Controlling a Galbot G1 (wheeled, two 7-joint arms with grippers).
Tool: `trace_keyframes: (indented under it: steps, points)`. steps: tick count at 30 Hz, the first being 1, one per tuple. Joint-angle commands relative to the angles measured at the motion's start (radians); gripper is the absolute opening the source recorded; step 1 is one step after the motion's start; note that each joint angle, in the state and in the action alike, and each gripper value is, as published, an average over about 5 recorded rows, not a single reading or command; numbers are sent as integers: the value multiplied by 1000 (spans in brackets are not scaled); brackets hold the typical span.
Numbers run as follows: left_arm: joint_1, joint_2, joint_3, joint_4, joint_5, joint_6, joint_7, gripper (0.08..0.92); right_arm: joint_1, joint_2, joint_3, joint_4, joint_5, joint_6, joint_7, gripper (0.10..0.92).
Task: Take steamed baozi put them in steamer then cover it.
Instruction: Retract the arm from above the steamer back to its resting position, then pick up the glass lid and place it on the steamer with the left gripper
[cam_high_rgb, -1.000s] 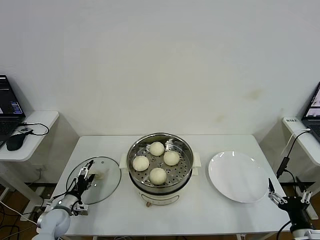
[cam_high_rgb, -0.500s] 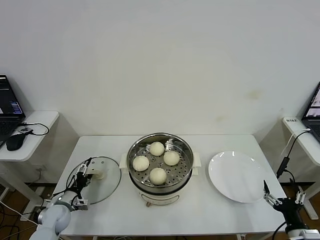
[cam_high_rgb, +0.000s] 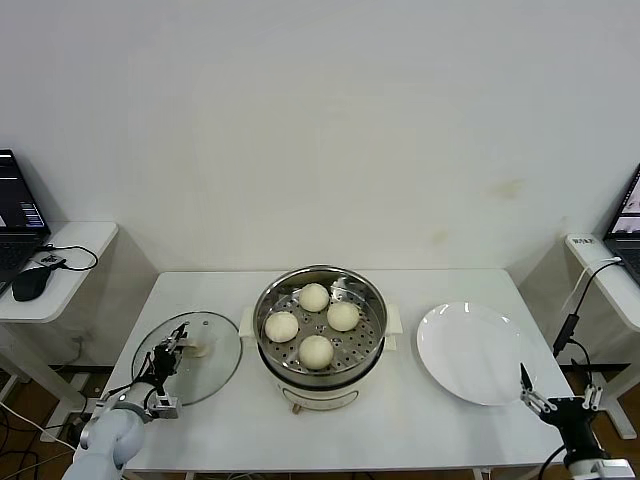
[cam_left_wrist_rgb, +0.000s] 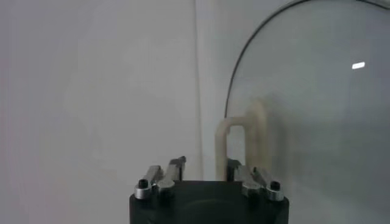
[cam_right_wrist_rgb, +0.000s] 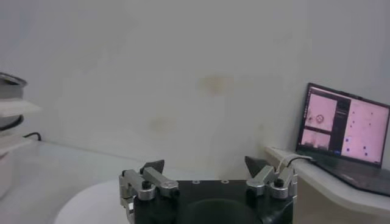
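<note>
- While the round shiny stainless-steel steamer (cam_high_rgb: 320, 325) on its cream-white electric base is sitting uncovered at the middle of the white rectangular table (cam_high_rgb: 400, 425), four small cream-white dome-shaped steamed baozi (cam_high_rgb: 316, 351) are resting on the perforated tray inside it, apart from one another.
- The left gripper (cam_high_rgb: 171, 353) is hovering low over the near left part of the table, at the handle of the round glass lid (cam_high_rgb: 217, 368), which is lying flat just left of the steamer.
- In the left wrist view, the left gripper (cam_left_wrist_rgb: 205, 171) is pointing at the lid's cream arched handle (cam_left_wrist_rgb: 241, 136); its fingers (cam_left_wrist_rgb: 175, 167) are standing a narrow gap apart, holding nothing, and the handle's near bar is standing between them.
- The right gripper (cam_high_rgb: 557, 400) is hanging off the near right corner of the table, just beyond the near right edge of the flat round white plate (cam_high_rgb: 475, 352), which is sitting to the right of the steamer.
- In the right wrist view, the right gripper (cam_right_wrist_rgb: 206, 165) is spread wide, gripping nothing, with its dark fingertips (cam_right_wrist_rgb: 153, 166) well apart.
- A dark open laptop (cam_right_wrist_rgb: 345, 133) is showing a lit screen on a white side shelf far to the right.
- Another open laptop (cam_high_rgb: 15, 218) and a black mouse (cam_high_rgb: 30, 284) are lying on a white side table (cam_high_rgb: 85, 240) to the left.
</note>
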Motion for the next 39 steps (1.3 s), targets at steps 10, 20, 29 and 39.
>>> trace_keyframes:
  steps: [10, 20, 29, 39]
  points:
    - [156, 15, -138, -345, -50, 96, -2, 134, 1, -9, -25, 12, -7, 1, -1, 823]
    - [227, 74, -175, -656, -136, 263, 146, 134, 8, -14, -62, 9, -26, 10, 2, 823]
    - [193, 130, -51, -789, -242, 370, 243, 134, 8, -1, -91, 9, -76, 11, 18, 823]
    - [56, 96, 260, -741, -164, 456, 262, 134, 31, 50, -122, -18, -217, 22, 63, 823]
